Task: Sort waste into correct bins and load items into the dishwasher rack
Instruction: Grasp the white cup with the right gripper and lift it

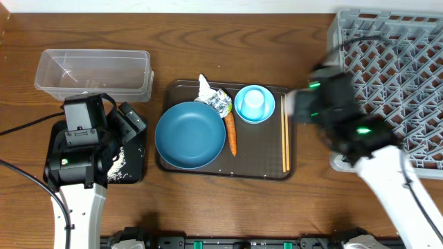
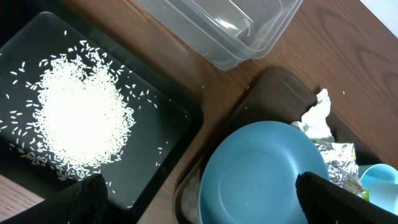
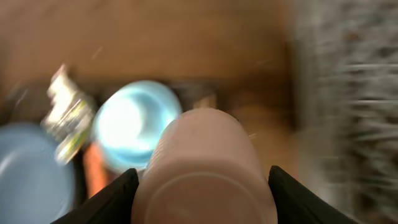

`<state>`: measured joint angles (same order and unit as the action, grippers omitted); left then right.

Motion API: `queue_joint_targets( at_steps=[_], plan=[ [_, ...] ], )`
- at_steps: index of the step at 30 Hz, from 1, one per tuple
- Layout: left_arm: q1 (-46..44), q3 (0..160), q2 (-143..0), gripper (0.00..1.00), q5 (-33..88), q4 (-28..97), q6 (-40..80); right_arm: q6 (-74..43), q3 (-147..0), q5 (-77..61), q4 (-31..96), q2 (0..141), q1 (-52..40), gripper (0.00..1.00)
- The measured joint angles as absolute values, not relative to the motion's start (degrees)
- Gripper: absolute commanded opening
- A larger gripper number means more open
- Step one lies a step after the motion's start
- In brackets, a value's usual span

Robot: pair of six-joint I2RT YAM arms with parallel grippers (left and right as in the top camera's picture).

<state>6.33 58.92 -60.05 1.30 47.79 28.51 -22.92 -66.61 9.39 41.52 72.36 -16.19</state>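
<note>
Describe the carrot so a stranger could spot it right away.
Start at the dark-brown tray in the middle of the table. The carrot lies on it between the wide blue bowl and the wooden chopsticks. It is the only orange thing there, small and tapered.

Table [image 1: 208, 31] wood, visible grain; tub [image 1: 90, 69] clear glossy plastic; rack [image 1: 415, 55] grey plastic lattice; wrapper [image 1: 220, 102] crinkled shiny foil; wide bowl [image 1: 190, 135] smooth, matt; light blue cup [image 3: 205, 168] smooth; chopsticks [image 1: 285, 131] bare wood.
</note>
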Motion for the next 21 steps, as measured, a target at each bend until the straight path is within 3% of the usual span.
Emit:
queue_joint_targets(
  at_steps=[12, 21],
  plan=[
    [6.33, 58.92, -60.05, 0.99, 1.3, 47.86, 28.51, -18.7, -66.61, 9.06, 30.94, 72.16, 19.68, 0.53],
    [6.33, 58.92, -60.05, 0.99, 1.3, 47.81, 28.51, -17.63, -66.63, 3.79, 24.69, 80.42, 30.7, 0.6]
  ],
)
